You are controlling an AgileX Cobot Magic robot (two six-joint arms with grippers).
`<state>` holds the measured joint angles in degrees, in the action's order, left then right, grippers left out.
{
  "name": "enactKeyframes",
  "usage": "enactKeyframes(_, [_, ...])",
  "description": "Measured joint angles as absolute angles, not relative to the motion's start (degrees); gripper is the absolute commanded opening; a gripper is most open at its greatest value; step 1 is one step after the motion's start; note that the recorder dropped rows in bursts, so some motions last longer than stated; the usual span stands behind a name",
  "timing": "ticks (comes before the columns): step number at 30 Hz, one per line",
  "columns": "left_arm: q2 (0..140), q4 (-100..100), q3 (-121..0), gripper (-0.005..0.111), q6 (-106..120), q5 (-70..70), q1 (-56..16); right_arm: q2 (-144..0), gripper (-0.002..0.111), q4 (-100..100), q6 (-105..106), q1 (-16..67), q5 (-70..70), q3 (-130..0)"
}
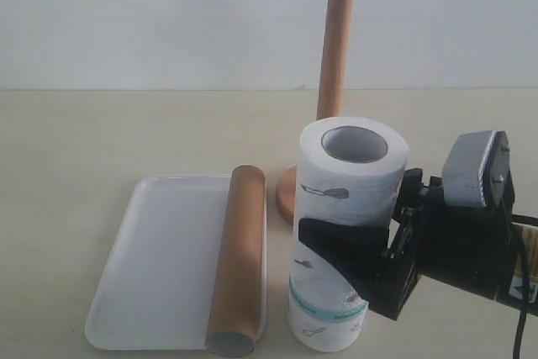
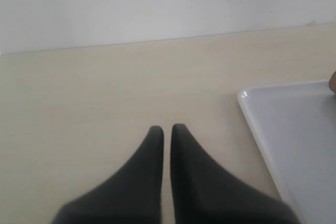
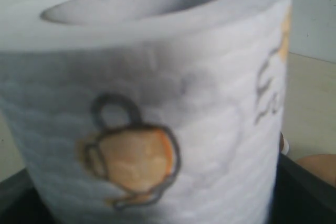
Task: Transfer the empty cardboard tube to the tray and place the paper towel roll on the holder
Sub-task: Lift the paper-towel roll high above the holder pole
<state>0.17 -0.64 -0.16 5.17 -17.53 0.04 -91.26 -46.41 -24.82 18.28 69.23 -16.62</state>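
Paper towel roll [image 1: 357, 182] upright, hollow core facing up, long axis vertical and parallel to the post of the holder [image 1: 334, 56]. Right gripper [image 1: 332, 245] is clamped around the roll's lower half, one dark finger across its near side; in the right wrist view the roll [image 3: 157, 103] fills the space between the jaws. Whether its bottom rests on the table cannot be told. Holder stands just behind the roll, slightly toward the left arm's side, its rounded post top well above the roll's top. Judgement: the roll must rise clear of that top, then centre its core over the post. Empty cardboard tube [image 1: 237, 258] lies lengthwise along the tray [image 1: 160, 266]. Left gripper [image 2: 167, 132] pressed together, empty, beside the tray's corner.
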Motion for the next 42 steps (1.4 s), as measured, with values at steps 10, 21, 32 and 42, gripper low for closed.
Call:
enactKeyframes(10, [0.17, -0.64, -0.16, 0.004, 5.17, -17.53, 0.04, -79.67, 0.0, -44.71, -25.75, 18.28, 65.66, -16.62])
enactKeyframes(21, [0.17, -0.64, -0.16, 0.004, 5.17, -17.53, 0.04, -47.24, 0.0, -29.08, -27.91, 18.28, 15.68, -37.95])
enactKeyframes(32, [0.17, -0.64, -0.16, 0.004, 5.17, -17.53, 0.04, -62.86, 0.0, -32.92, -35.71, 25.37, 8.7, -67.93])
enactKeyframes(42, [0.17, -0.64, -0.16, 0.004, 5.17, -17.53, 0.04, -79.23, 0.0, -34.03, -34.16, 32.53, -7.09, -85.13])
